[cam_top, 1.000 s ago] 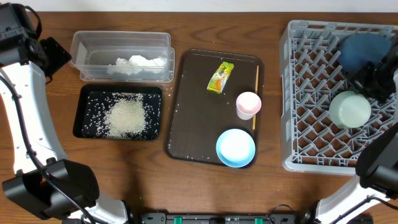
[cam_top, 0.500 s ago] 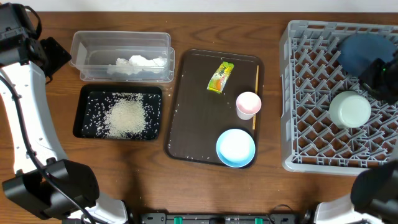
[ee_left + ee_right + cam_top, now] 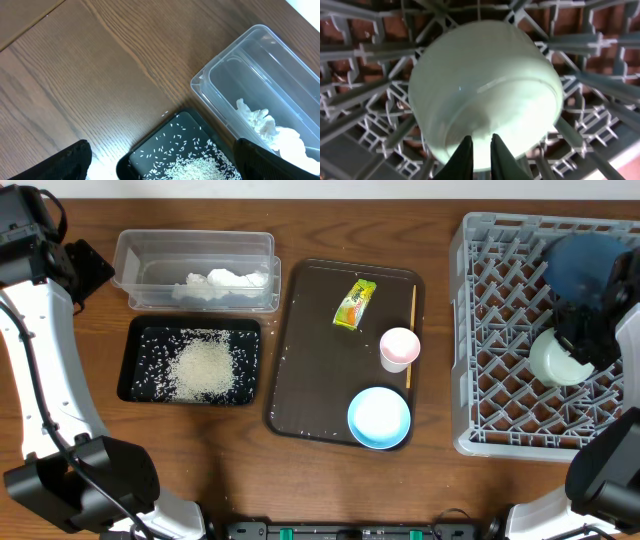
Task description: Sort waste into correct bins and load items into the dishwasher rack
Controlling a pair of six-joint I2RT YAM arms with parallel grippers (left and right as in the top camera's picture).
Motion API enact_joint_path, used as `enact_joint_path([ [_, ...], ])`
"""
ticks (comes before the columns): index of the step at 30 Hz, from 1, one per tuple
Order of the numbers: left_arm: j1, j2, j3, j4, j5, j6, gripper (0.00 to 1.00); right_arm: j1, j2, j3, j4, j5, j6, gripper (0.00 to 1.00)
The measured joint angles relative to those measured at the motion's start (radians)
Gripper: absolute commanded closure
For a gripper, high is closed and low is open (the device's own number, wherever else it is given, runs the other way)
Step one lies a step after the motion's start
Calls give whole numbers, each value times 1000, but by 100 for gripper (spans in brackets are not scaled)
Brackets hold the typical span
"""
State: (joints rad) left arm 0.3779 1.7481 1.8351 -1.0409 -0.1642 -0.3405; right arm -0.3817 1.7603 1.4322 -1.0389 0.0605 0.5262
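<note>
Bowl (image 3: 485,85), mint green, in rack (image 3: 362,55), just ahead of right hand (image 3: 481,139)

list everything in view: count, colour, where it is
table: 1, brown wood, under everything
clear tub: 1, transparent, top left
tissue: 1, white, in clear tub
black tray: 1, black, below tub
rice: 1 heap, white, in black tray
serving tray: 1, dark brown, centre
wrapper: 1, yellow-green, on serving tray
stick: 1, wooden, on serving tray
cup: 1, pinkish-white, on serving tray
blue bowl: 1, light blue, on serving tray
rack: 1, light grey, right
plate: 1, dark blue, in rack
mint bowl: 1, pale green, in rack
left tool: 1, black, open, far left
right tool: 1, black, at mint bowl
</note>
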Motion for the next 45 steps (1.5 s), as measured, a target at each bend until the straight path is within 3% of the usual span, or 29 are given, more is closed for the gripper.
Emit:
enact_joint_path([
  [10,0,0,0,0,0,0,7,0,0,-33,165,-45,5,87],
  [14,0,0,0,0,0,0,7,2,0,-33,203,-84,7,99],
  [28,0,0,0,0,0,0,8,111,-1,-33,235,-189,12,98],
  [31,0,0,0,0,0,0,8,143,-19,-36,260,-230,-11,88],
  [32,0,0,0,0,0,0,8,161,-31,-37,275,-246,-22,79],
  [34,0,0,0,0,0,0,7,207,-68,-39,307,-268,-50,47],
  [35,0,0,0,0,0,0,7,231,-85,-39,322,-276,-61,41],
  [45,0,0,0,0,0,0,8,630,-174,-39,405,-301,-188,31],
])
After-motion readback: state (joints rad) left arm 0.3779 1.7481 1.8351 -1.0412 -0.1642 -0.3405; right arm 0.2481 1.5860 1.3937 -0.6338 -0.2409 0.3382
